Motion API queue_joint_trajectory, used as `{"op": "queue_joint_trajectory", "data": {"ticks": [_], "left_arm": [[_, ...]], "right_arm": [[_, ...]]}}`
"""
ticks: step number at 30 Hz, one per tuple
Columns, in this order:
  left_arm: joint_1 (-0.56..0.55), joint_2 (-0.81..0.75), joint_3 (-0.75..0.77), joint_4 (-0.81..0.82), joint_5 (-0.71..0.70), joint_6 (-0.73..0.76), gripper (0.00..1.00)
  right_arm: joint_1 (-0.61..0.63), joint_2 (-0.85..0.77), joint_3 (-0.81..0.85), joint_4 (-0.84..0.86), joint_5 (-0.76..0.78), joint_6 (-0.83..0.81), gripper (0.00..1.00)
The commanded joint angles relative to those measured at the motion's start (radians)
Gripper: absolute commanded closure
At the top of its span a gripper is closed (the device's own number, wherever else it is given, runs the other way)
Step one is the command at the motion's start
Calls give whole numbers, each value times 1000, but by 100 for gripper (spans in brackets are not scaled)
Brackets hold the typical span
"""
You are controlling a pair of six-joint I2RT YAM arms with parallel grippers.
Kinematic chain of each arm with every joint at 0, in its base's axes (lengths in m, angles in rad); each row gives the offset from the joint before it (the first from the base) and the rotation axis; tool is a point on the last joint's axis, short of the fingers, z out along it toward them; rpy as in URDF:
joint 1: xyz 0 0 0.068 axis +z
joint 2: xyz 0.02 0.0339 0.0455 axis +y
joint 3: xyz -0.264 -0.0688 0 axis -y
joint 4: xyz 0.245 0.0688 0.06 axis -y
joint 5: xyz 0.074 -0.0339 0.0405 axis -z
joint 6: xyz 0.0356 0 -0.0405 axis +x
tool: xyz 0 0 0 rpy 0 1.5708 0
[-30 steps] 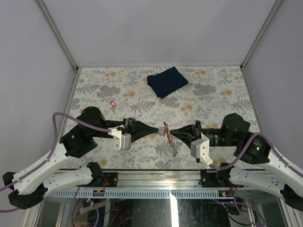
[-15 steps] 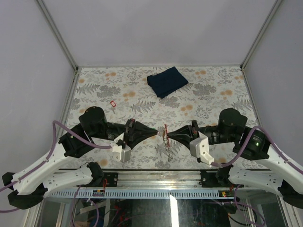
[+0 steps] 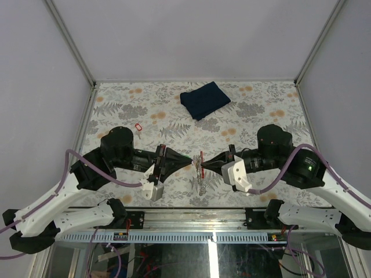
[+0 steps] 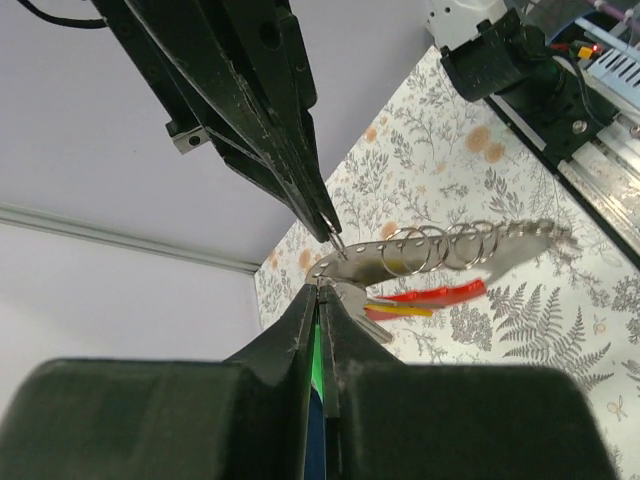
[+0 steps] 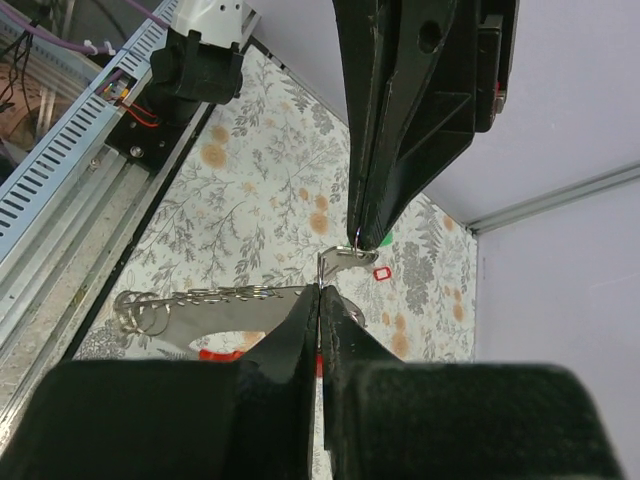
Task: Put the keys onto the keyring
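My two grippers meet tip to tip above the middle of the table. The left gripper is shut on the green-headed key, whose green shows between its jaws. The right gripper is shut on the keyring, a silvery piece with several wire loops that hangs below the tips. Its red tag and the yellow-headed key hang together under it. The key's tip touches the ring right at the right gripper's fingertips.
A folded dark blue cloth lies at the back centre. A small separate red tag lies on the floral table to the left. The metal rail with the arm bases runs along the near edge.
Both wrists have rolled, swinging the left white camera housing toward the near edge and the right one away from it, and the arms have shifted. The meeting point of the tips has stayed nearly in place. Both grips are unchanged.
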Motion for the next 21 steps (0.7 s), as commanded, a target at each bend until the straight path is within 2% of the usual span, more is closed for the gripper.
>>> {"op": "queue_joint_trajectory", "data": {"ticks": [1, 21], "left_arm": [[-3, 12, 34, -50, -23, 93, 100], [-5, 29, 55, -119, 1, 247, 100]], "right_arm": [[7, 13, 54, 7, -22, 22, 100], [7, 48, 24, 92, -70, 168, 100]]}}
